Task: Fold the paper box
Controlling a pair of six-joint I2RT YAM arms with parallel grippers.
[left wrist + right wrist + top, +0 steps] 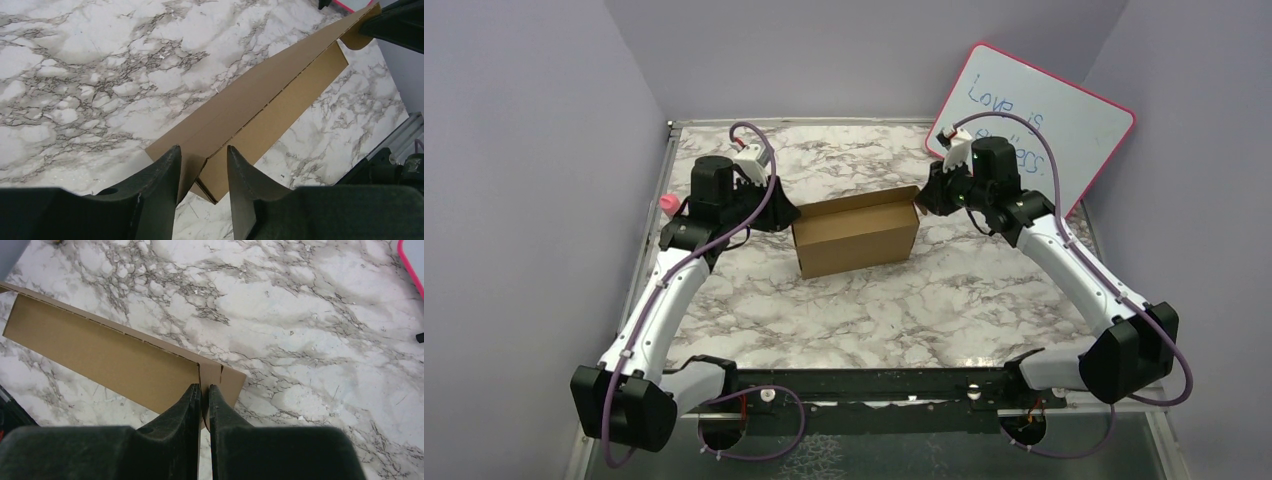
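Note:
The paper box [854,235] is plain brown cardboard and stands partly formed in the middle of the marble table, its top flap raised. My left gripper [782,215] is at its left end. In the left wrist view the left gripper [203,148] is open, its jaws straddling the near corner of the box [260,95] without closing on it. My right gripper [922,200] is at the box's right end. In the right wrist view the right gripper [204,386] is shut on a thin end flap of the box [100,360].
A pink-framed whiteboard [1044,130] with blue writing leans on the back right wall, just behind my right arm. A small pink object [666,203] sits by the table's left edge. Purple walls close in the back and sides.

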